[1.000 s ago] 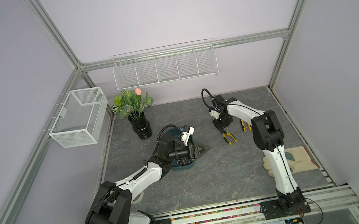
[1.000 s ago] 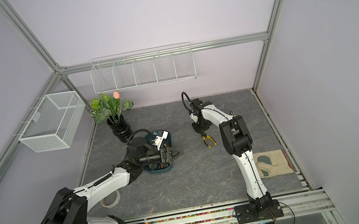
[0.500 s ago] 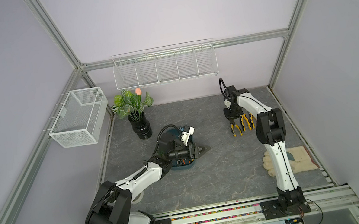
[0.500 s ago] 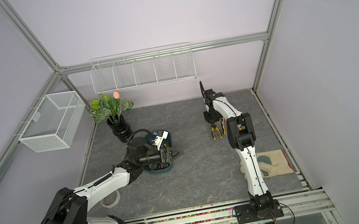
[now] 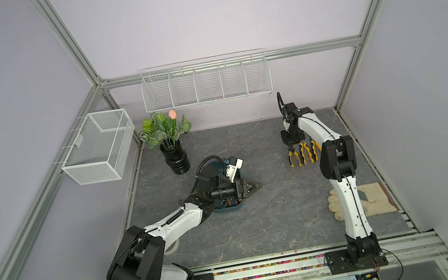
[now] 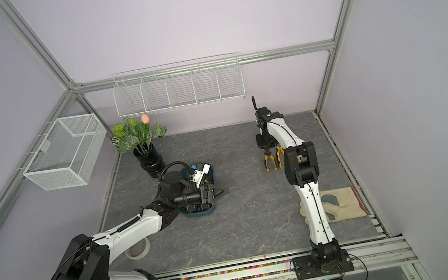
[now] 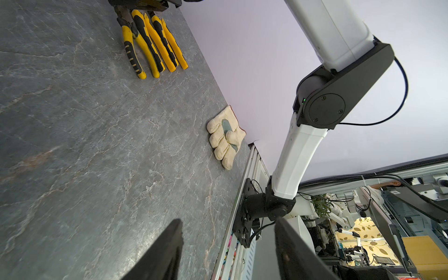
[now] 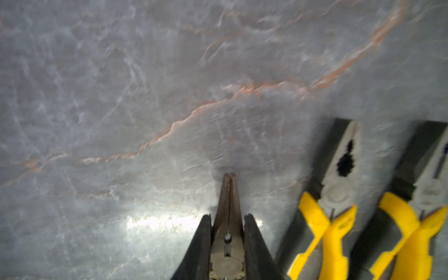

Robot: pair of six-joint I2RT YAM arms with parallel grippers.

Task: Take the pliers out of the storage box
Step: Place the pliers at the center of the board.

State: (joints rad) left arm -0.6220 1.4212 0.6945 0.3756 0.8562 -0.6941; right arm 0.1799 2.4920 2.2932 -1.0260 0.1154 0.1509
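Looking across both top views, you will find your right gripper (image 5: 293, 148) in the right half of the frame, pointing down at the grey stone-patterned table (image 5: 274, 218). Its black fingers (image 8: 257, 244) are clamped on the dark metal head of the held pliers (image 8: 228, 201), a pair with yellow-and-black handles that trail toward the bottom of the top views. You cannot tell whether the closed nose touches the table. Just beside it, at the lower right of the right wrist view, two other pliers (image 8: 337, 194) of the same yellow-and-black make lie flat on the table, side by side. Your left gripper (image 5: 256, 186) sits near the middle of the frame, turned level and pointing toward the right side. Its jaws stand well parted with nothing between them, and in the left wrist view only table and railing show between its fingers (image 7: 169, 244). The shallow dark teal plastic storage box (image 5: 227, 210) with rounded corners lies under that arm's wrist, well apart from the three pliers. The arm covers most of it, so you cannot tell what is inside. A cream fabric work glove (image 5: 376, 198) lies at the lower right of the table, partly behind your right arm.
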